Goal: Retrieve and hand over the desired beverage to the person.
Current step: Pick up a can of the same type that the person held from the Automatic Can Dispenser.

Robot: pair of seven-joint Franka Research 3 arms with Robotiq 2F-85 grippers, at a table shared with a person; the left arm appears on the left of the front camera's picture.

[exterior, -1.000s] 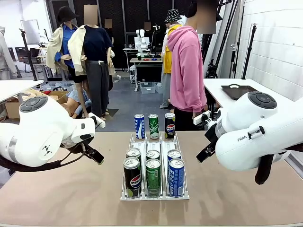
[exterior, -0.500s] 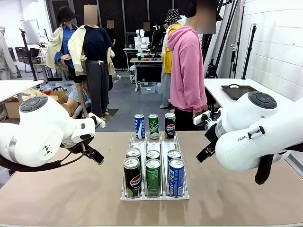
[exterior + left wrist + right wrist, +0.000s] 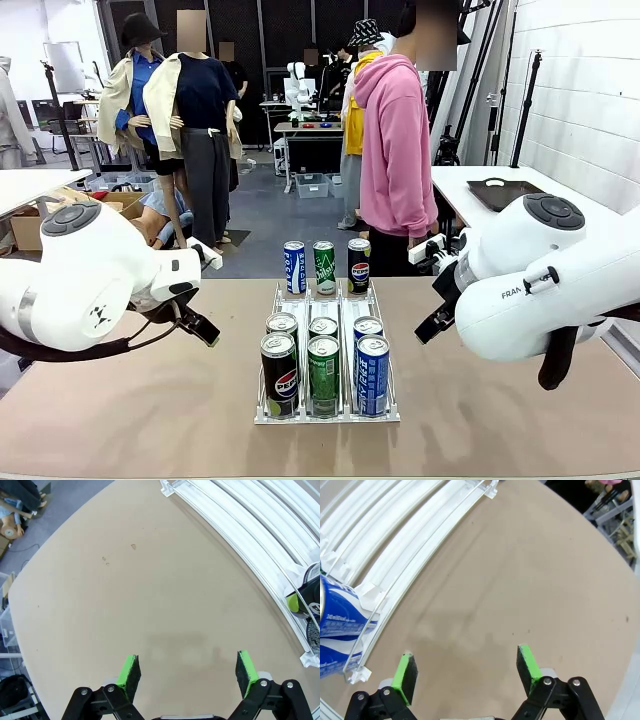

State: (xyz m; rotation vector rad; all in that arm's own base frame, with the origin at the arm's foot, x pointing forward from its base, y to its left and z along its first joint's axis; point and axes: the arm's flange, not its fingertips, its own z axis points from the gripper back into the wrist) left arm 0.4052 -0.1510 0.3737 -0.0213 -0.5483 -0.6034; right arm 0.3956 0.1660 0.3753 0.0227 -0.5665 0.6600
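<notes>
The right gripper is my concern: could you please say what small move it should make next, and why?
Probably ease the right gripper toward the front of the rack. Its fingers stand open over the table, holding nothing, with the blue can closest. The person points at nothing, so commit to no can.

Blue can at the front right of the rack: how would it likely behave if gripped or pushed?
The blue can looks like smooth metal, so it is probably rigid yet slick to grip. It stands tall and narrow, so a high push might tip it, though the white rack likely steadies it.
</notes>
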